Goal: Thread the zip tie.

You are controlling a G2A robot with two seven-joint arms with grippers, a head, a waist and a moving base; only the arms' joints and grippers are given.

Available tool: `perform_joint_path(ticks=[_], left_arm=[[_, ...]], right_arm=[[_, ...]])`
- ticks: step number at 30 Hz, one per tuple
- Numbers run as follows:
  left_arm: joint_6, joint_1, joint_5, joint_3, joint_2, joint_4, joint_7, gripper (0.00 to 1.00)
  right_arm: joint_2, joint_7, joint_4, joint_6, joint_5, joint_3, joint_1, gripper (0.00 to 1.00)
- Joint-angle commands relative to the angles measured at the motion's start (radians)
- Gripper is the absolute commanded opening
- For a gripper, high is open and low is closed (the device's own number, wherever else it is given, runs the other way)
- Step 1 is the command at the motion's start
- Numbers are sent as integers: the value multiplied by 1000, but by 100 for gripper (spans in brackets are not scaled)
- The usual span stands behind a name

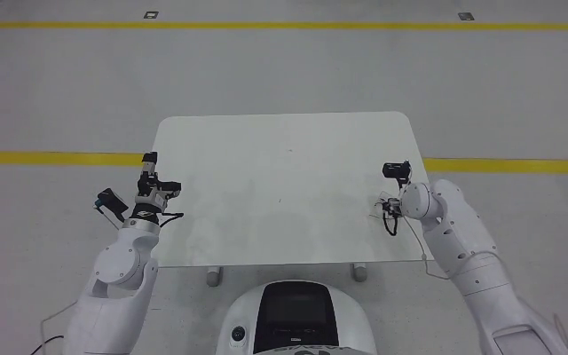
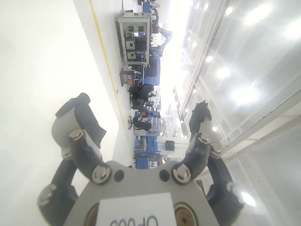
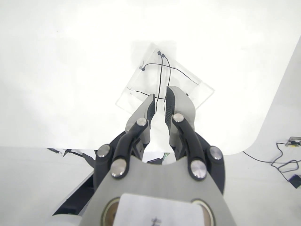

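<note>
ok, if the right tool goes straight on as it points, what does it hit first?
Likely the crossed black zip ties in the clear tray on the table; the right tool, slightly open, points straight at them. Depth is unclear from here.

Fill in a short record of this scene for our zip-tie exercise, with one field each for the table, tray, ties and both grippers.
Table: white, rounded corners
Tray: clear, flat on the table near its right edge
Zip ties: several, black, crossing one another in the tray
Right gripper: just above the tray, fingers narrowly apart over one tie
Left gripper: wide open, empty, by the table's left edge
Threading: not yet begun
</note>
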Motion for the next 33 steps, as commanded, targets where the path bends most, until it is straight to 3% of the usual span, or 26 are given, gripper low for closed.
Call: perform_joint_path(ticks=[1, 33], left_arm=[[0, 0, 0, 0, 0, 0, 0, 100], [0, 0, 0, 0, 0, 0, 0, 100]], right_arm=[[-3, -2, 10, 8, -7, -9, 7, 11], [-46, -19, 170, 52, -50, -97, 94, 17]])
